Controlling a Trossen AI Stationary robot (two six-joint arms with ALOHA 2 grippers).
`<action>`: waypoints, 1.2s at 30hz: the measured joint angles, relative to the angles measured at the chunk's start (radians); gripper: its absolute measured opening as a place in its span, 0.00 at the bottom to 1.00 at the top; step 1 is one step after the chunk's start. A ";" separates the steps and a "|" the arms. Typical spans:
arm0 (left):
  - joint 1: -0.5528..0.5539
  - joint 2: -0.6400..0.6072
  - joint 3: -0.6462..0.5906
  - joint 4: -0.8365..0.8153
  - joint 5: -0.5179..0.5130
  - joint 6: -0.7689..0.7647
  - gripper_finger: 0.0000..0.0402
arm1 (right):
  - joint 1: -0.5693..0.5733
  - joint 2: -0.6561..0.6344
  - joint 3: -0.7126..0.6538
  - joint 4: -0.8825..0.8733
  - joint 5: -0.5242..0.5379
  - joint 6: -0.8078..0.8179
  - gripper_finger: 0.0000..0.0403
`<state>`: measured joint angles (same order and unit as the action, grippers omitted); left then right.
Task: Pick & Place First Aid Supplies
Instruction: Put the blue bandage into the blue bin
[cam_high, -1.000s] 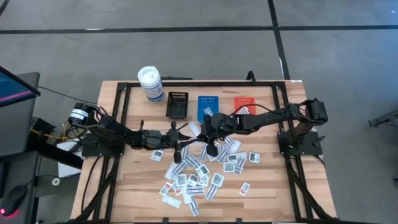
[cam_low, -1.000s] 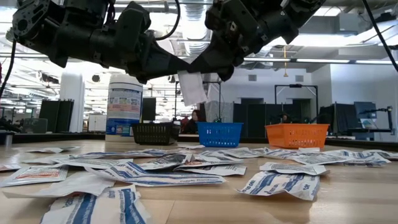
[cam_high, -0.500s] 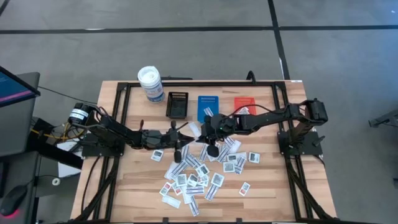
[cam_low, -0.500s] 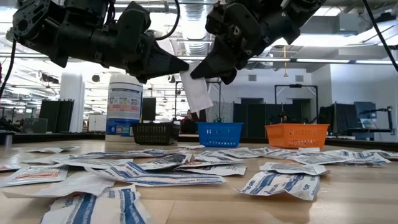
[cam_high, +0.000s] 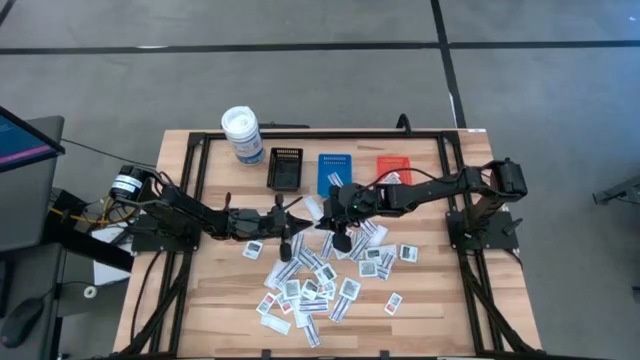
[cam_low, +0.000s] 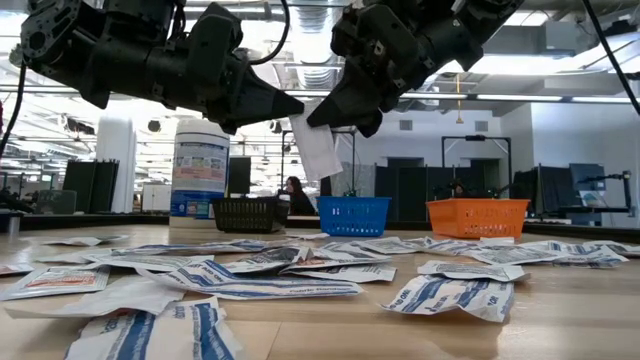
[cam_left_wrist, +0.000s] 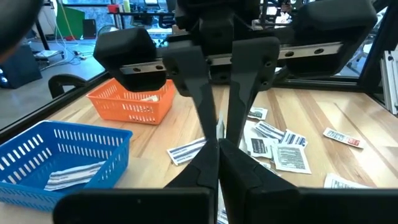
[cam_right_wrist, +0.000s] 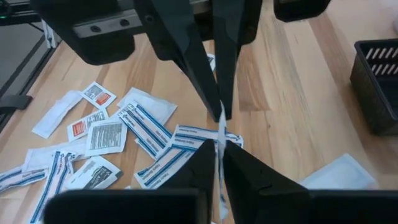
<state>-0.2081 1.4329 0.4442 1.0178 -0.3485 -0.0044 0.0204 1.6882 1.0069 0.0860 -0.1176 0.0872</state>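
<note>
A small white packet (cam_low: 320, 150) hangs in the air between my two grippers, above the middle of the table (cam_high: 220, 290). My left gripper (cam_high: 302, 212) reaches in from the table's left and is shut on it. My right gripper (cam_high: 323, 210) comes in from the right, and its fingers stand close on either side of the same packet. Many more first aid packets (cam_high: 320, 275) lie flat and scattered on the wood below and toward the near edge. My left gripper pinches the packet's upper edge (cam_low: 298, 121) between its two fingers. The fingers lie level and come from the table's left. The packet hangs below them, tilted and clear of the table. My right gripper has the same upper edge (cam_low: 313, 125) between its fingertips, slanting down from the table's right. Its wrist view shows the packet edge-on (cam_right_wrist: 219, 132) between the fingers.
A black tray (cam_high: 285, 168), a blue tray (cam_high: 335, 172) and an orange tray (cam_high: 392, 168) stand in a row at the far side. A white canister (cam_high: 242, 135) stands to their left. A black frame (cam_high: 195, 200) borders the table.
The packet between the grippers has tipped a little; its lower end now hangs lower and more toward the table's right. Both arms have stayed in place.
</note>
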 joint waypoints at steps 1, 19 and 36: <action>0.000 0.000 0.000 0.000 0.000 0.000 0.01 | 0.000 0.000 0.000 -0.003 0.012 0.000 0.10; -0.003 0.000 0.000 0.059 -0.002 0.023 0.01 | 0.001 0.000 0.000 -0.057 0.041 0.000 0.12; -0.003 -0.023 0.000 0.098 -0.002 0.033 0.01 | 0.005 0.000 0.000 -0.149 0.040 0.044 0.01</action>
<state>-0.2115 1.4104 0.4438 1.1155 -0.3504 0.0285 0.0258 1.6884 1.0068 -0.0632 -0.0774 0.1309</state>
